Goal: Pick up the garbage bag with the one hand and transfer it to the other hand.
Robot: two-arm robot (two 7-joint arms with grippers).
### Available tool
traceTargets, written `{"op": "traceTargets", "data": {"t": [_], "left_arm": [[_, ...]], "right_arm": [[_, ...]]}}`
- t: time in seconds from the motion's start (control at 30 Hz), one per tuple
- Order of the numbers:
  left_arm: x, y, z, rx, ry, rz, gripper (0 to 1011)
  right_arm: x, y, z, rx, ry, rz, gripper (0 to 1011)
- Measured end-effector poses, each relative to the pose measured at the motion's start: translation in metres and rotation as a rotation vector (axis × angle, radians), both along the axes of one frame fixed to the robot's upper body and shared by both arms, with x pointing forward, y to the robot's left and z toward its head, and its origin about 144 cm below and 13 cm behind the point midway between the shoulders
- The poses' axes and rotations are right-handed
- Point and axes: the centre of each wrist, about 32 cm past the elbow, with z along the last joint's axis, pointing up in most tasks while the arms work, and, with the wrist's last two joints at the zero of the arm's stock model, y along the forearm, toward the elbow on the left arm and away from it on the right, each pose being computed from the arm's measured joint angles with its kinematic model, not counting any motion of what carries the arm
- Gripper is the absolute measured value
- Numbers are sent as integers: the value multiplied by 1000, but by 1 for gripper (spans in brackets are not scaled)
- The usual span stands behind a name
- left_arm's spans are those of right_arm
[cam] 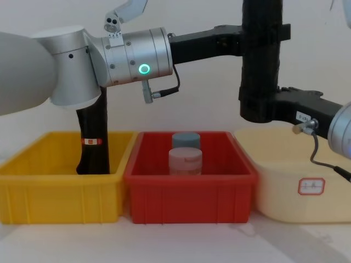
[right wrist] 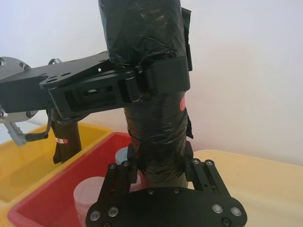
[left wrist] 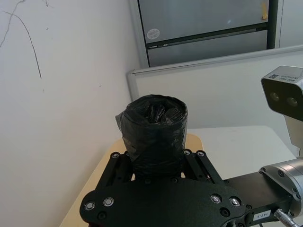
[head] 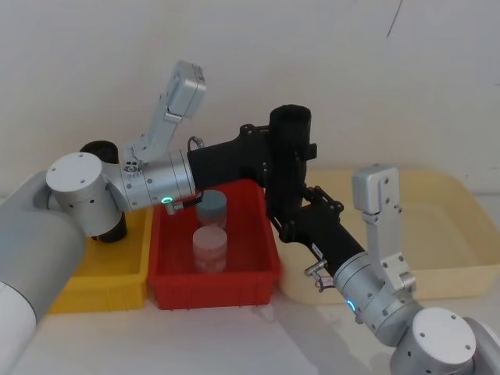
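The garbage bag is held upright in the air, clear of the bench, above the seam where the red bin meets the cream tub at its 3 o'clock side. Its upper part is clenched by the left gripper, the green-ringed one, which reaches in from 9 o'clock. Its lower part is grasped by the right gripper, the blue-ringed one, which comes in from 4 o'clock; in the right wrist view the fingers are seen pressed against both sides of the roll.

The pick-up is judged done, and the handover is at its midpoint, since the roll is gripped by both at once. What is left is for the left gripper to be opened, so that the bag is carried by the right gripper alone.

A second black roll with a red band stands in the yellow bin at 8 o'clock, and two jars sit in the red bin; none of these is touched.
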Motion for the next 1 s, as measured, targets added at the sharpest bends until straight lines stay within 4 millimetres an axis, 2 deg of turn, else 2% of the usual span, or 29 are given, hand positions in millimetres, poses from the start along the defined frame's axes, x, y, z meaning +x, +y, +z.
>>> {"op": "traceTargets", "data": {"t": [0.27,0.37,0.47,0.6,0.63,0.7,0.73,0.8,1.0], "left_arm": [[0,0,0,0,0,0,389],[0,0,0,0,0,0,418],[0,0,0,0,0,0,545],[0,0,0,0,0,0,611],[0,0,0,0,0,0,677],[0,0,0,0,0,0,717],[0,0,0,0,0,0,774],[0,0,0,0,0,0,801],[0,0,0,0,0,0,990]], "right_arm": [[1,0,1,5,-3,-5,529],[1,-1,2,8,-6,-8,529],[1,-1,2,10,-10,-11,529],[1,-1,3,12,-12,-14,529],[1,-1,3,13,-13,-15,529],[1,-2,3,14,-15,-18,528],[1,-2,3,15,-15,-20,528],[2,-3,4,16,-16,-26,529],[2,-7,5,22,-18,-44,528]]}}
